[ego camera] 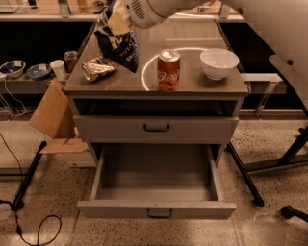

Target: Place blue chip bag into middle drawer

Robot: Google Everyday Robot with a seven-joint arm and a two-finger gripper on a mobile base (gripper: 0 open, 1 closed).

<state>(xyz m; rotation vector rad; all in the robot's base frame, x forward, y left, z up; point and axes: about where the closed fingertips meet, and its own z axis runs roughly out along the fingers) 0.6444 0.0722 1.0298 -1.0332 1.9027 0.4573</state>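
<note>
The blue chip bag (119, 44) hangs in the air above the left part of the cabinet top, over the crushed gold-brown can (97, 68). My gripper (126, 11) is at the top edge of the view, shut on the bag's upper end, with the white arm running off to the right. The middle drawer (156, 210) is pulled out wide open low at the front, its grey box interior showing nothing inside. The matching closed drawer front (156, 128) sits just above it.
A red can (168, 70) and a white bowl (219, 63) stand on the cabinet top (192, 85). A cardboard piece (52, 115) leans at the left. Black stand legs (243, 173) run along the floor on both sides. A shelf at left holds cups and bowls (57, 68).
</note>
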